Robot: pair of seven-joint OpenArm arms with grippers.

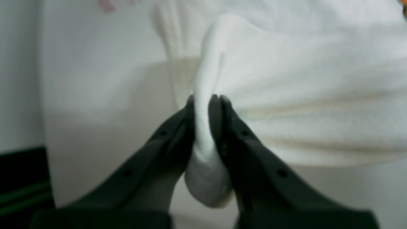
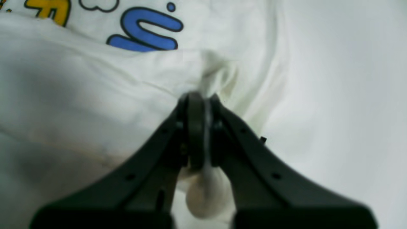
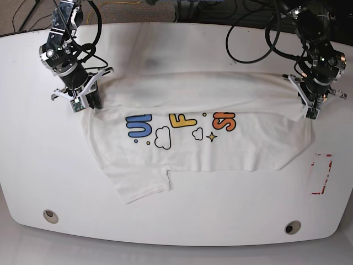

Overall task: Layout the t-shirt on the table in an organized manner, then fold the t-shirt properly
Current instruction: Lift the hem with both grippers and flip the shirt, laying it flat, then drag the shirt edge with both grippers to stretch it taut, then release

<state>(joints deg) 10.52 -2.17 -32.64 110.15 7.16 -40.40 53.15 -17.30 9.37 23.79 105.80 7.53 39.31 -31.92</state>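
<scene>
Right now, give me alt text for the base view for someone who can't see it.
Two robot arms hold a white t-shirt by opposite ends, stretched across a white table; right gripper and left gripper are both clamped on fabric. The cartoon lettering faces up.

bare table (image 3: pixel 231 210) along the near edge, t-shirt (image 3: pixel 220 149) covering the middle, cables (image 3: pixel 248 38) crowding the far edge

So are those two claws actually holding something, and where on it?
Yes. Both hold the t-shirt: the left gripper and the right gripper each pinch a bunched bit of cloth at opposite ends of its far edge.
</scene>
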